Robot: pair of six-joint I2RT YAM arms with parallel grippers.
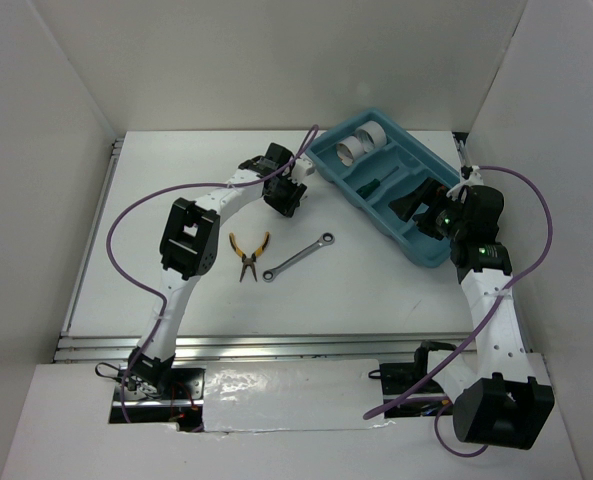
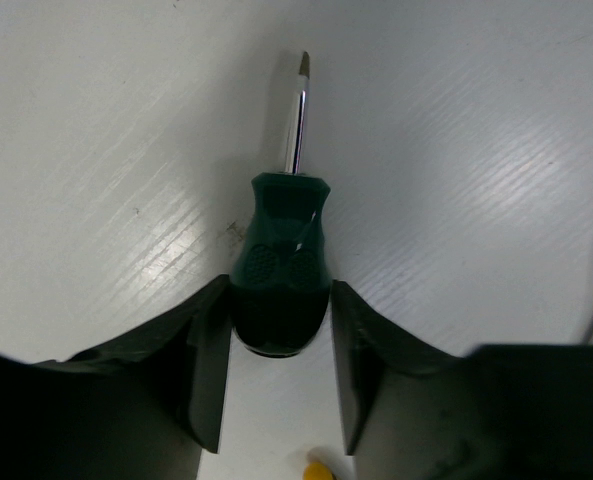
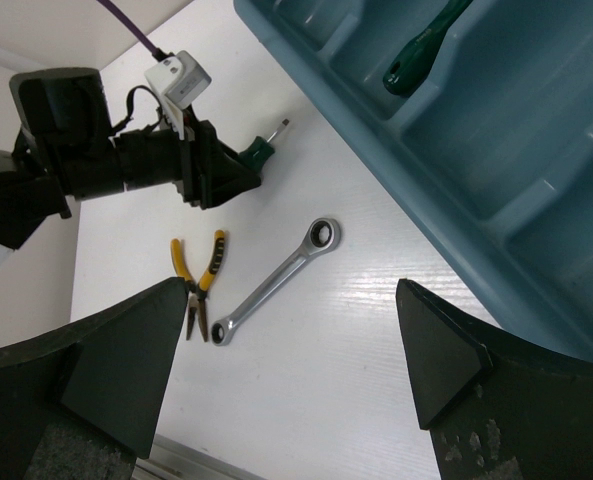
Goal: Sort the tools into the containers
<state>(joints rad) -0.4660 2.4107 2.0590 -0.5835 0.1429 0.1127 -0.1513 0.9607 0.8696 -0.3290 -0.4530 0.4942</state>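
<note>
My left gripper [image 2: 279, 292] is closing on the butt of a green-handled screwdriver [image 2: 282, 250], whose blade points away over the white table. From above, this gripper [image 1: 294, 192] sits just left of the teal tray [image 1: 428, 252]. My right gripper [image 3: 291, 290] is open and empty, above the tray's near left side [image 1: 413, 210]. A second green screwdriver [image 3: 421, 50] lies in a tray compartment. Two tape rolls [image 1: 359, 143] stand in the tray's far end. The yellow pliers [image 1: 248, 253] and the silver wrench [image 1: 298, 256] lie on the table; both also show in the right wrist view, pliers [image 3: 198, 275] and wrench [image 3: 276, 280].
White walls enclose the table on the left, back and right. A metal rail [image 1: 276, 345] runs along the near edge. Purple cables [image 1: 126, 225] loop off both arms. A pliers handle tip [image 2: 318, 468] shows below my left fingers.
</note>
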